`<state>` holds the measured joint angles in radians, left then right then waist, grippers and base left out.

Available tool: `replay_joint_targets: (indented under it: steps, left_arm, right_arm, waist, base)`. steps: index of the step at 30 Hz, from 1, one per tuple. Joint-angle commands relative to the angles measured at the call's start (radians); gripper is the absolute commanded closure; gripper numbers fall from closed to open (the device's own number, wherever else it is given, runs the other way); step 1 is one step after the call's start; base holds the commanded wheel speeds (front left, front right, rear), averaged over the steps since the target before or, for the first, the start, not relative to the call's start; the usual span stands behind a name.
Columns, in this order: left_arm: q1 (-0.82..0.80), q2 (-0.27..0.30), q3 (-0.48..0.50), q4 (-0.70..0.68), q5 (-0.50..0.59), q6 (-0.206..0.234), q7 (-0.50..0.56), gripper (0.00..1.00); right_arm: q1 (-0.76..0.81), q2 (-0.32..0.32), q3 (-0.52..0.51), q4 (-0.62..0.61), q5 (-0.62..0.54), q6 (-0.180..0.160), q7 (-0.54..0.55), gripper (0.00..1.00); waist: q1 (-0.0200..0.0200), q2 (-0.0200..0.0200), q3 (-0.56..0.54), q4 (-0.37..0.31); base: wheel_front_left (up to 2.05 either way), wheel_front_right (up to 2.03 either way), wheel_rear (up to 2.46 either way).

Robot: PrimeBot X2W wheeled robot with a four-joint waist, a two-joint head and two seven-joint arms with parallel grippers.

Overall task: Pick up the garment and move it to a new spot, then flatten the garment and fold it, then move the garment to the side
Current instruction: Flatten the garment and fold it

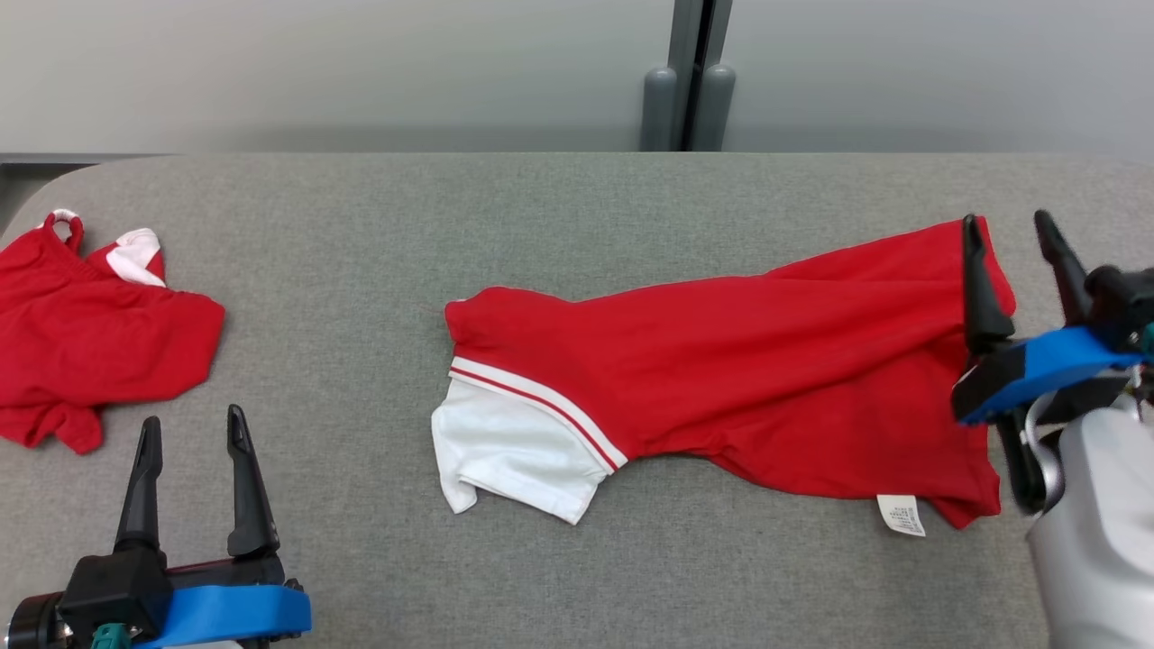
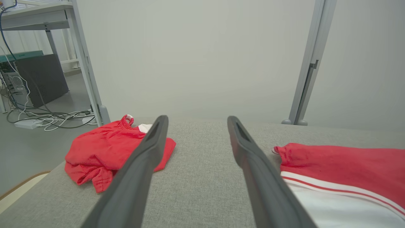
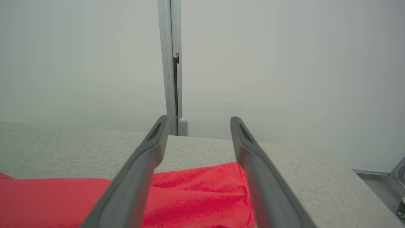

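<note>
The right hand (image 1: 1007,221) stands wide and empty over the right end of the garment (image 1: 739,361); whether a finger touches the cloth cannot be told. The red garment lies on the table (image 1: 577,207), its long axis running left to right, white sleeve (image 1: 514,451) pointing left, label (image 1: 902,516) at the right. The left hand (image 1: 194,416), also wide and empty, sits well left of the garment, near a second red piece (image 1: 90,342).

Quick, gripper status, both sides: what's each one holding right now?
Left gripper: open, holding nothing.
Right gripper: open, over one end of the red garment, gripping nothing.
</note>
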<state>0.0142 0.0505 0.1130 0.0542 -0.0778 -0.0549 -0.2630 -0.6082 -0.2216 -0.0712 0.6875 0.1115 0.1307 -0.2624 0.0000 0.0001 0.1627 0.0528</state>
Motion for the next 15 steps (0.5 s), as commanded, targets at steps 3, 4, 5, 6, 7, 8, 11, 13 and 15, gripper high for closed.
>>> replay_joint_targets:
  steps: [3,4,5,6,7,8,11,13,15]
  left_arm:
    - [0.015,-0.001,0.007,-0.001,0.007,-0.003,-0.003,0.0]
    - [0.018,-0.001,0.01,0.0,0.007,-0.004,-0.003,0.0]
    - [0.021,0.0,0.013,0.001,0.008,-0.005,-0.003,0.0]
    - [0.023,0.0,0.019,0.001,0.007,-0.005,-0.003,0.0]
    - [0.023,0.0,0.019,0.001,0.008,-0.007,-0.003,0.0]
    - [0.024,-0.001,0.02,0.003,0.009,-0.007,-0.003,0.0]
    - [0.029,-0.001,0.023,0.0,0.009,-0.006,-0.003,0.0]
    - [0.037,0.0,0.022,-0.002,0.008,-0.004,-0.003,0.0]
    - [0.041,0.0,0.021,-0.002,0.008,-0.003,-0.003,0.0]
  right_arm:
    - [0.139,0.048,0.02,-0.145,0.025,0.0,-0.003,0.0]
    - [0.175,0.062,0.024,-0.184,0.029,0.0,-0.003,0.0]
    - [0.208,0.075,0.027,-0.221,0.032,0.0,-0.004,0.0]
    - [0.242,0.088,0.032,-0.255,0.036,0.0,-0.004,0.0]
    - [0.276,0.099,0.033,-0.284,0.04,0.0,-0.003,0.0]
    - [0.311,0.112,0.032,-0.312,0.039,0.0,-0.003,0.0]
    - [0.403,0.138,0.037,-0.378,0.034,0.0,-0.004,0.0]
    - [0.452,0.15,0.03,-0.412,0.034,0.0,-0.004,0.0]
    - [0.498,0.161,0.022,-0.439,0.031,0.0,-0.004,0.0]
  waist:
    - [0.0,-0.0001,-0.018,-0.024]
    - [0.0,-0.0001,-0.022,-0.029]
    - [0.0,-0.0001,-0.024,-0.033]
    - [0.0,-0.0001,-0.027,-0.039]
    - [0.0,-0.0001,-0.03,-0.042]
    - [0.0,-0.0001,-0.034,-0.044]
    - [0.0,-0.0001,-0.041,-0.052]
    - [0.0,-0.0001,-0.045,-0.056]
    - [0.0,-0.0001,-0.048,-0.057]
  base:
    - [0.0,0.0,0.0]
    - [0.0,0.0,0.0]
    - [0.0,0.0,0.0]
    - [0.0,0.0,0.0]
    - [0.0,0.0,0.0]
    - [0.0,0.0,0.0]
    - [0.0,0.0,0.0]
    - [0.0,0.0,0.0]
    - [0.0,0.0,0.0]
